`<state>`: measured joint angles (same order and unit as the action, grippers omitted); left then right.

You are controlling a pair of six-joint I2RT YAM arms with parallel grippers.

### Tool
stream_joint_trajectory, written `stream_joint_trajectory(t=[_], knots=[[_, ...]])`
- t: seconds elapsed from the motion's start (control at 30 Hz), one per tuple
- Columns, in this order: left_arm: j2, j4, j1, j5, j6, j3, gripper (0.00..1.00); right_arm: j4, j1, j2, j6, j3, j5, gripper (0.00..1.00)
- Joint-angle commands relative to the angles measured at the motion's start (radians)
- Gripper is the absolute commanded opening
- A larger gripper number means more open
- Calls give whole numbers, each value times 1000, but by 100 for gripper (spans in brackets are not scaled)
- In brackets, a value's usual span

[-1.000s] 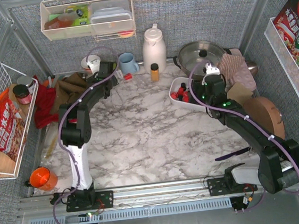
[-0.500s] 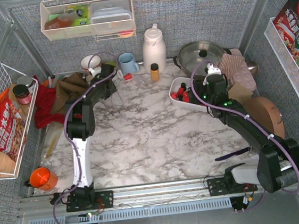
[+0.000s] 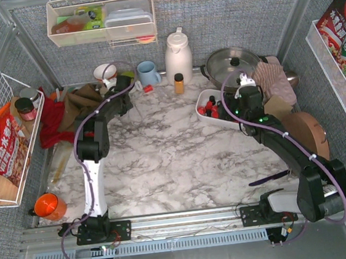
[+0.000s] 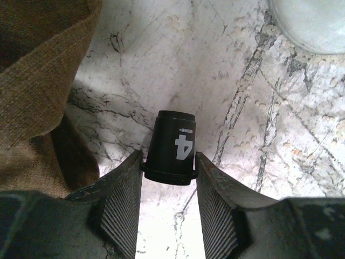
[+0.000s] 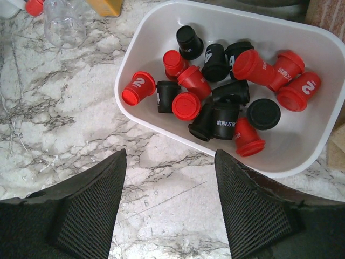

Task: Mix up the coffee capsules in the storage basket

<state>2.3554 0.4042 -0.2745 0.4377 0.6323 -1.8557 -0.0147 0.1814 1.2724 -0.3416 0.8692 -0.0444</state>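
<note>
In the left wrist view a black coffee capsule [image 4: 171,145] marked "4" lies on the marble beside a brown cloth. My left gripper [image 4: 168,157] is closing on it, both fingers at its rim. Seen from above, the left gripper [image 3: 122,83] is at the back left, near a lone red capsule [image 3: 148,88]. The white storage basket [image 5: 215,16] holds several red capsules [image 5: 253,65] and black capsules [image 5: 215,54] in a jumble. My right gripper [image 5: 170,162] hangs open over bare marble just short of the basket's near wall, nothing between its fingers.
A brown cloth [image 4: 38,81] lies left of the left gripper. Along the back stand a white cup [image 3: 105,71], blue mug [image 3: 148,72], white jug [image 3: 177,56], amber bottle [image 3: 179,83] and lidded pot [image 3: 231,61]. A clear glass [image 5: 64,21] lies left of the basket.
The left gripper's jaws are coming together from wide open onto the black capsule, and the arm has come down toward the table. The right arm has not moved.
</note>
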Motion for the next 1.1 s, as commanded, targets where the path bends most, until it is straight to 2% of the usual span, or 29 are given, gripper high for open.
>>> stream_joint_trajectory(t=[0.0,0.1,0.27,0.43,0.47,0.53,0.67,0.77,0.93,1.07], knots=[[-52,-51,0,-13,-58,43,46,12,-3,2,-4,1,6,70],[-144,-149,-2,-57,-71,146,43,10,-3,2,-4,4,8,70],[-415,-501,-40,-195,-127,497,41,9,-3,-1,-14,11,45,71],[-672,-1001,-153,-301,-299,928,39,-14,1,-9,-43,49,173,70],[-749,-1317,-234,-428,-396,1121,39,-20,19,-21,-77,66,236,70],[-766,-1487,-285,-485,-436,1211,39,-23,40,-35,-93,70,257,70],[-741,-1805,-384,-595,-512,1316,38,-36,104,-60,-108,71,268,70],[-663,-2081,-455,-657,-602,1368,39,-51,159,-82,-106,65,266,70],[-589,-2091,-581,-661,-763,1313,41,-85,224,-135,-95,46,256,70],[-553,-2091,-649,-641,-812,1273,42,-97,241,-181,-91,19,255,69]])
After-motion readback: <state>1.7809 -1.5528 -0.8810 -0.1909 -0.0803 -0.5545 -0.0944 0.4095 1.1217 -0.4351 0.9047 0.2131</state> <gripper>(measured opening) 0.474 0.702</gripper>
